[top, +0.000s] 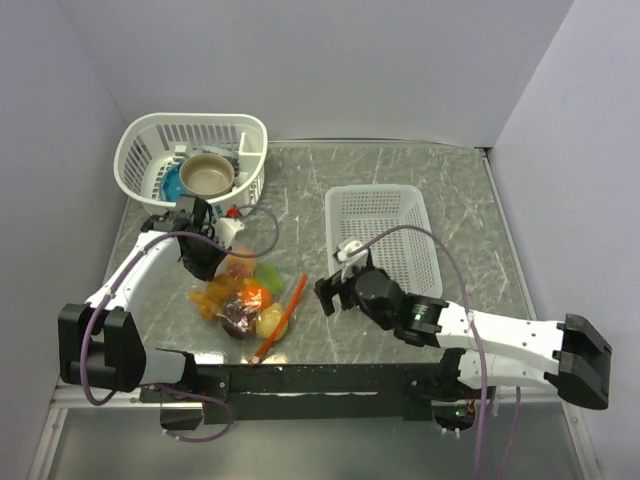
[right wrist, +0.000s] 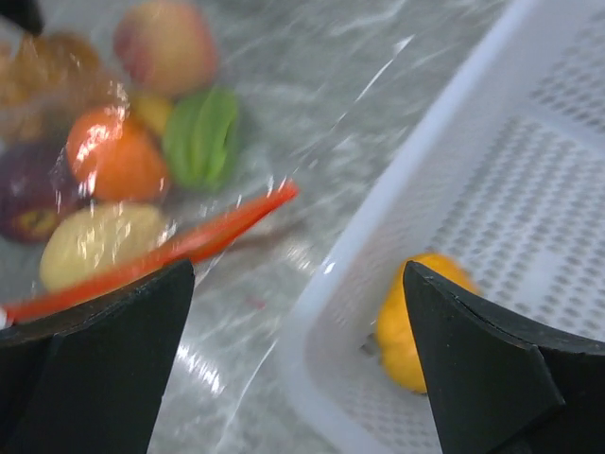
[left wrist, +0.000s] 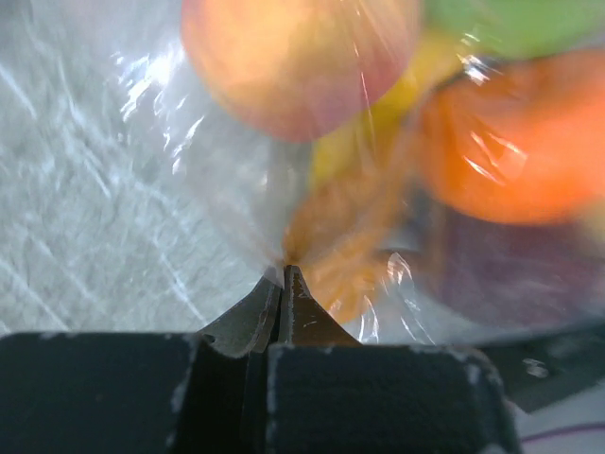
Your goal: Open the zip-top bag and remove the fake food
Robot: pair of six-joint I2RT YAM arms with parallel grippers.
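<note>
Flanking zip-top bag [top: 245, 300]: round basket [top: 131, 160], rectangular basket [top: 385, 215].

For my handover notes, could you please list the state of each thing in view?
left claw, shut on the zip-top bag.
right claw, open, empty.
zip-top bag, holds fake food; zip unclear.
flat basket, holds one yellow-orange piece.
round basket, holds bowl and dish.

Zip-top bag [top: 245, 305] sits on the table [top: 400, 170] front-left, fake food [top: 258, 294] inside, left end effector [left wrist: 284, 274] at its back-left edge. Right end effector [top: 335, 290] just right of it, right-hand basket [top: 378, 190] behind that. Far-left basket [top: 190, 122] holds a bowl [top: 207, 175].
</note>
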